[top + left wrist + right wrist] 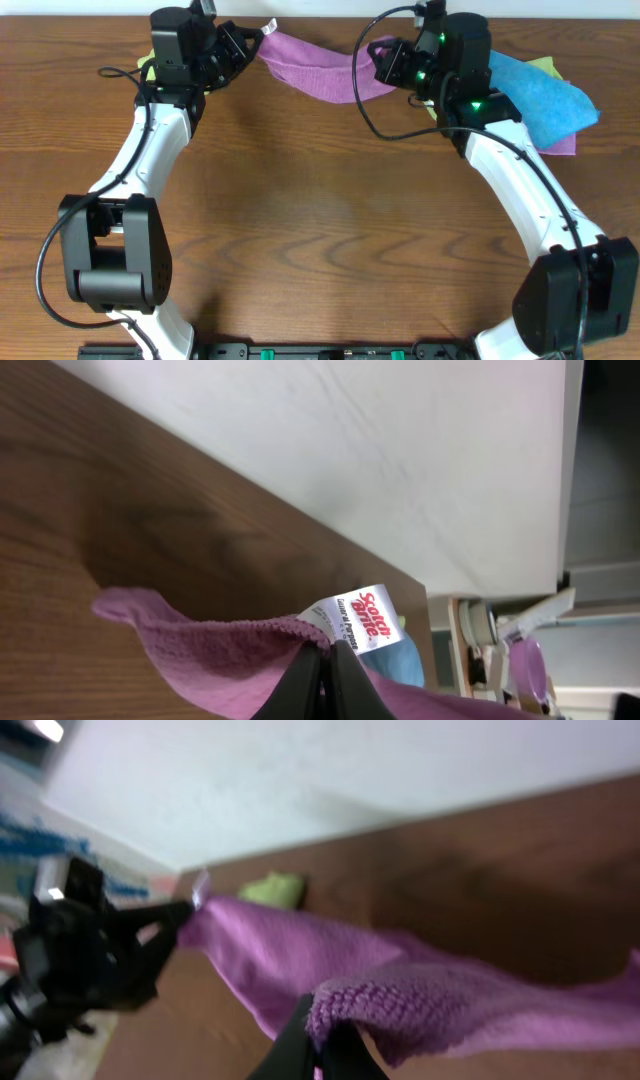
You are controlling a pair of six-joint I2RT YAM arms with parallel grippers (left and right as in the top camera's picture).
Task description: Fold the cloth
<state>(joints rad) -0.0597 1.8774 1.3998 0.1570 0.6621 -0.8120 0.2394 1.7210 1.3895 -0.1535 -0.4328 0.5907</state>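
We see two white and black robot arms reaching to the far edge of a brown wood-grain counter (320,230), with a pale wall beyond it. The left tool (256,42) is pinched shut on one corner of a magenta-purple square terry washcloth (322,72). This is the corner with the small white tag (362,615), which stands up just above the closed fingertips and carries a printed brand name. The right tool (376,56) is also clamped narrow, gripping a bunched fold of the same washcloth along another edge.

The washcloth hangs between the two tools as a loose band. It runs from the left tool across to the right tool and sags in the middle. In the left wrist view its free edge curls away from the tool and casts a soft shadow on the wood below. In the right wrist view the fabric stretches from the near fingertips out to the left tool, which shows dark and blurred at the far end.

On the outer side of the right tool, beside its arm, a bright blue cloth (540,95) lies crumpled on the counter. A light green cloth (543,66) peeks out behind it.
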